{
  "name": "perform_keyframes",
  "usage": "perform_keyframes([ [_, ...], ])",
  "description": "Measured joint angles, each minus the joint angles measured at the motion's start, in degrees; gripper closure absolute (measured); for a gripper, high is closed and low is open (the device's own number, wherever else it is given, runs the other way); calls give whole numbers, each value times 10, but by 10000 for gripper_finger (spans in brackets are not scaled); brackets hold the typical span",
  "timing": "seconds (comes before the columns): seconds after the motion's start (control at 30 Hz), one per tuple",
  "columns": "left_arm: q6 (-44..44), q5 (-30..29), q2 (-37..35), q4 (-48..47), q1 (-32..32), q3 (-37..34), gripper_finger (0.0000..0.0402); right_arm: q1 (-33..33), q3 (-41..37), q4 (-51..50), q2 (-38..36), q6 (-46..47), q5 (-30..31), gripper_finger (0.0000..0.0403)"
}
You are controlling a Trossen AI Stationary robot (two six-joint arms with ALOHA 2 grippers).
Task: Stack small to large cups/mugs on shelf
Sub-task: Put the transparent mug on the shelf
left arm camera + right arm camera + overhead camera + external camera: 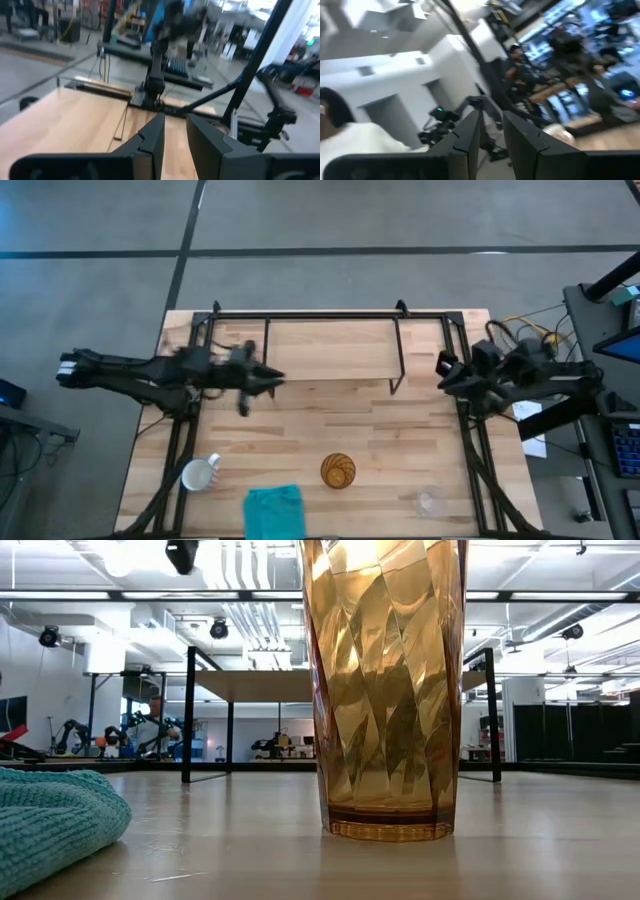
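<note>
Amber ribbed tumbler [338,471], white mug [198,474], teal knitted cloth [274,512].

The amber tumbler [388,690] looked glossy, translucent and faceted, glass or perhaps plastic. The teal cloth [50,825] showed a rough knitted weave. The shelf [330,348] was pale matt wood on thin black metal wire, and the table [380,430] similar light wood.

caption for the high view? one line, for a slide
Amber tumbler, white mug, clear glass on the table's near edge; shelf bare; left gripper beside it.
</note>
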Motion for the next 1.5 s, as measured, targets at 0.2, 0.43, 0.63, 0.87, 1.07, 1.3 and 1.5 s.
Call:
perform_keyframes([
  [0.2,0,0,101,54,0,78,334,0,107,0,55,6,-25,321],
  [0.43,-1,1,165,56,0,135,334,0,173,-38,94,-71,-143,321],
  [0.63,-1,20,189,50,0,169,334,0,204,-44,122,-24,-153,321],
  [0.87,-2,36,187,52,1,180,334,0,248,-42,162,-27,-151,321],
  [1.07,-3,60,171,51,1,179,334,-1,295,-41,217,-36,-136,321],
  [1.3,-91,148,147,40,1,179,334,0,353,-187,293,-19,-137,321],
  [1.5,-91,162,110,-98,-2,190,334,12,400,-494,359,43,-136,321],
])
